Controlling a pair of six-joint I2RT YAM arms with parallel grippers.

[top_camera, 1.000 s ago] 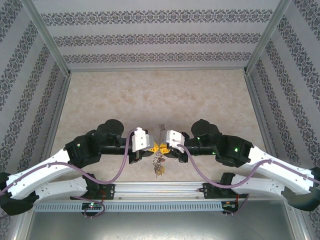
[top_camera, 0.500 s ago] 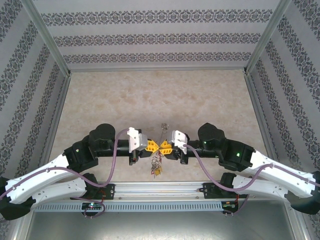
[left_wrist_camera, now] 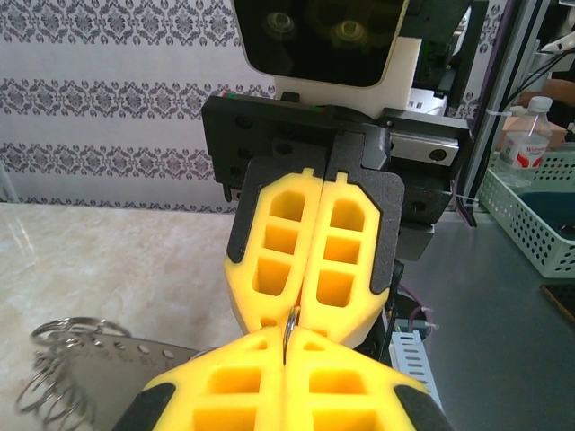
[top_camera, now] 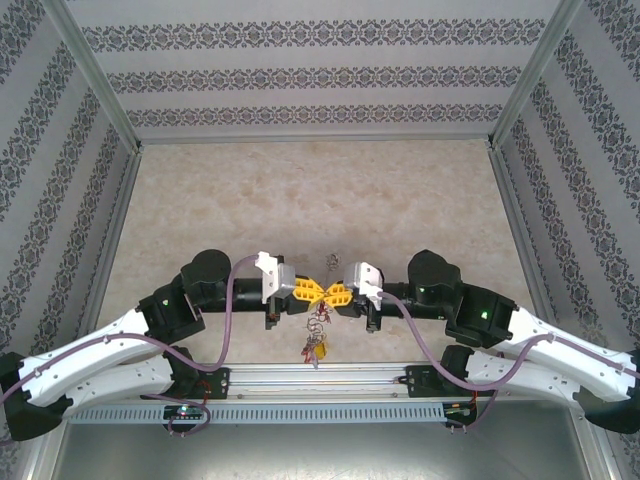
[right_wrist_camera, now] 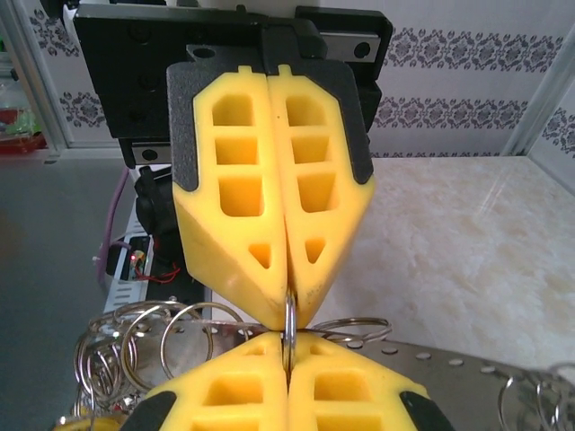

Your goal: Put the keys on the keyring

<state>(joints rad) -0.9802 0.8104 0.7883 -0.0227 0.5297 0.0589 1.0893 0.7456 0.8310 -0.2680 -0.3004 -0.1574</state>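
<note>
- Your left gripper [top_camera: 306,292] and right gripper [top_camera: 338,293] meet tip to tip above the near middle of the table [top_camera: 320,190].
- Both are clenched. Each pair of yellow pads [left_wrist_camera: 269,242] presses together on one thin metal ring [right_wrist_camera: 289,319] at the edge of the keyring [right_wrist_camera: 449,359].
- That ring stands edge-on in the seam where the tips meet, so it lies straight ahead of both grippers. Neither arm is nearer.
- The keyring's length crosses the line of the two arms. Its small rings [right_wrist_camera: 135,346] and the keys [top_camera: 312,343] hang in a bunch below the tips, toward the arm bases.
- A yellow tag [top_camera: 318,350] shows in that bunch. You cannot tell whether any key is off the ring.
- By my judgement, any pull or twist you make next runs along the arms' line, in the plane of the pinched ring.
</note>
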